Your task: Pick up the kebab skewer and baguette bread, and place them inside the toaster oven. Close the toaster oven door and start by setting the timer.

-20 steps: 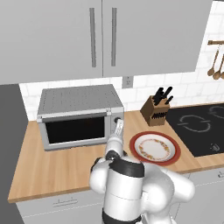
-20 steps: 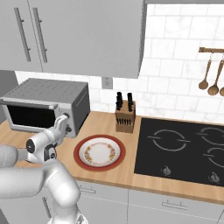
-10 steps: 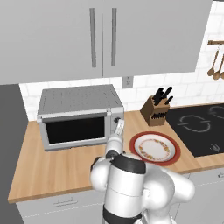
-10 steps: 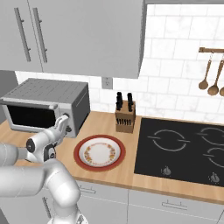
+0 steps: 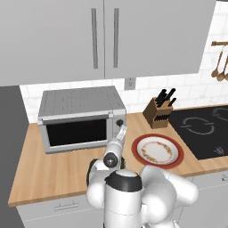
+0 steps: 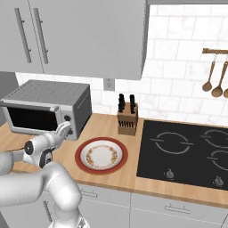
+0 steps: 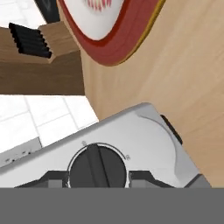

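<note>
The toaster oven (image 5: 80,107) (image 6: 44,95) stands at the left of the wooden counter, and the toaster oven door (image 5: 78,132) (image 6: 31,119) is up and shut, its glass dark. My gripper (image 5: 121,130) (image 6: 67,128) (image 7: 98,175) is pressed against the oven's right panel, below the upper knob (image 5: 119,123). In the hand view the dark lower knob (image 7: 98,166) sits between my fingertips (image 7: 54,179), which close on both of its sides. The kebab skewer and the baguette bread are hidden from view.
A red-rimmed plate (image 5: 138,144) (image 6: 80,153) (image 7: 131,35) lies bare on the counter right of the oven. A knife block (image 5: 158,111) (image 6: 127,119) (image 7: 39,65) stands behind it, a black cooktop (image 5: 200,129) (image 6: 187,149) lies further right, and wooden spoons (image 6: 213,80) hang on the wall.
</note>
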{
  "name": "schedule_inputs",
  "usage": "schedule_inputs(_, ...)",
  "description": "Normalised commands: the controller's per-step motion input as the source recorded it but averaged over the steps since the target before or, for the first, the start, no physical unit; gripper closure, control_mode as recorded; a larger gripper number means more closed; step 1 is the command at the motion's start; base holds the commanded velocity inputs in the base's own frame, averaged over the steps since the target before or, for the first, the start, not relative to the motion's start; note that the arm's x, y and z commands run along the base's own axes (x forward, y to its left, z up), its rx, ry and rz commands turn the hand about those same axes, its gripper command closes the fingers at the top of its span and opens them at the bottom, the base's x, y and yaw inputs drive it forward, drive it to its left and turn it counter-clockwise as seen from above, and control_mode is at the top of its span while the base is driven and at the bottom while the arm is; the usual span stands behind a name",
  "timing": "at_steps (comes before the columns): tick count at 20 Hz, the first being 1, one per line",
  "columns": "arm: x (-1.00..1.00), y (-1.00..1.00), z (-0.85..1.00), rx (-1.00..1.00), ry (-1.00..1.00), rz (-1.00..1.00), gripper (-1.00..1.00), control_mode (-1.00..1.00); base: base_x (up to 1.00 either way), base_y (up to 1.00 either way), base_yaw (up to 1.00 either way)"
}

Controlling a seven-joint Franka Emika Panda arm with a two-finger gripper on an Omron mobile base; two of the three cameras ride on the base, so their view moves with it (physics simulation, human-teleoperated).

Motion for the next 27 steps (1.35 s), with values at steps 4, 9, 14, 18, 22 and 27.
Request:
schedule_inputs(4, 0.19, 0.0, -0.61, 0.41, -0.01, -0.21, 1.0, -1.0, 0.0, 0.0, 0.0)
schedule_inputs(9, 0.4, 0.0, -0.26, 0.37, 0.0, -0.19, 1.0, -1.0, 0.0, 0.0, 0.0)
schedule_inputs(14, 0.25, 0.0, -0.26, 0.39, 0.0, -0.18, 1.0, -1.0, 0.0, 0.0, 0.0)
schedule_inputs(18, 0.24, 0.0, -0.19, 0.4, 0.0, -0.17, 1.0, -1.0, 0.0, 0.0, 0.0)
schedule_inputs(22, 0.14, 0.0, -0.19, 0.39, 0.0, -0.15, 1.0, -1.0, 0.0, 0.0, 0.0)
schedule_inputs(27, 0.15, 0.0, -0.23, 0.39, -0.04, -0.13, 1.0, -1.0, 0.0, 0.0, 0.0)
